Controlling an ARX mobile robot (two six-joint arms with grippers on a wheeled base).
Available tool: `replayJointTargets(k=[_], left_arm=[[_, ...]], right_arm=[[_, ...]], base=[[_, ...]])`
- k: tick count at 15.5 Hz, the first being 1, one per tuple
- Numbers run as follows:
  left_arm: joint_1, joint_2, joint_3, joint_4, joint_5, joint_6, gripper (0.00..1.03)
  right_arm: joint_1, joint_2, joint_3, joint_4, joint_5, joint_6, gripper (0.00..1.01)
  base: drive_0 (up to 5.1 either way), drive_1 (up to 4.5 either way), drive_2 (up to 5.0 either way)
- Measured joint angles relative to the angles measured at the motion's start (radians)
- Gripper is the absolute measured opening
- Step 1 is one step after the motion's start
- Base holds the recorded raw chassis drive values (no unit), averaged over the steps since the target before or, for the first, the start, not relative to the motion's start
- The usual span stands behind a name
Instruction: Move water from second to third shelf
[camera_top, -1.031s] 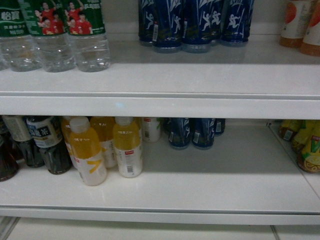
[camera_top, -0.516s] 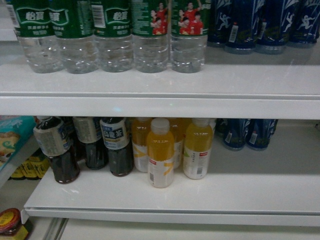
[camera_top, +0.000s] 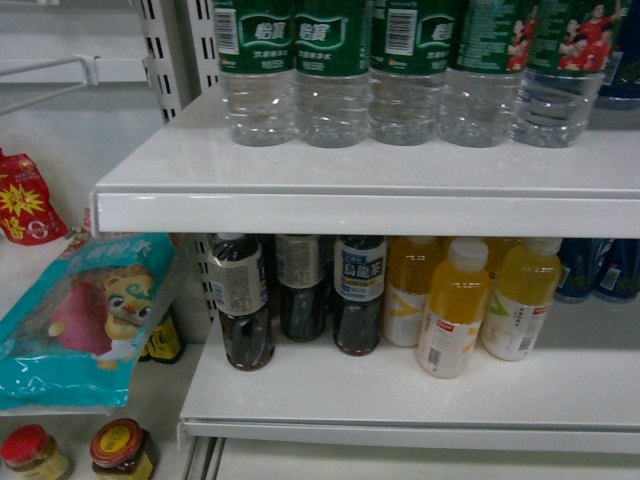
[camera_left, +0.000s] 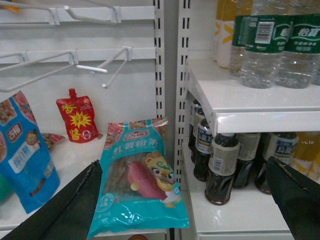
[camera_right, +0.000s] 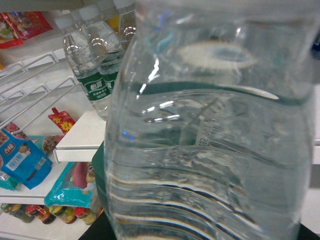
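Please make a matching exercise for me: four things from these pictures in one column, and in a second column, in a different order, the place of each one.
Things:
1. water bottles
2. yellow drink bottles
3. teal snack bag
4. red pouch

Places:
A. lying on the neighbouring shelf to the left, above the small jars
B. against the back panel, under the wire hooks
C. upper shelf, in a row
D. lower shelf, right of the dark tea bottles

Pairs: 1-C, 2-D, 3-A, 4-B
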Motion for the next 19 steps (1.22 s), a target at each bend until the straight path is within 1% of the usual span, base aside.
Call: replayJointTargets(k=[1, 8, 10, 13, 19], left_arm=[[0.0, 0.0, 0.0, 0.0, -0.001, 0.0, 0.98], [0.0, 0.0, 0.0, 0.0, -0.004, 0.0, 0.98], [0.0, 0.0, 0.0, 0.001, -0.003, 0.0, 0.98], [0.0, 0.0, 0.0, -0.001, -0.003, 0.0, 0.98], [0.0, 0.0, 0.0, 0.0, 0.0, 0.0, 0.98]], right_arm=[[0.0, -0.001, 0.0, -0.003, 0.0, 0.0, 0.41], [0.001, -0.001, 0.0, 0.004, -0.02, 0.001, 0.41], [0.001, -0.001, 0.0, 0.003, -0.018, 0.0, 0.41], [-0.001, 0.0, 0.0, -0.002, -0.002, 0.0, 0.41], [0.0, 0.0, 0.0, 0.0, 0.0, 0.0, 0.41]], base=[[-4.3, 2.07, 2.1], [0.0, 0.0, 0.0], [0.0, 0.0, 0.0], [0.0, 0.0, 0.0], [0.0, 0.0, 0.0]])
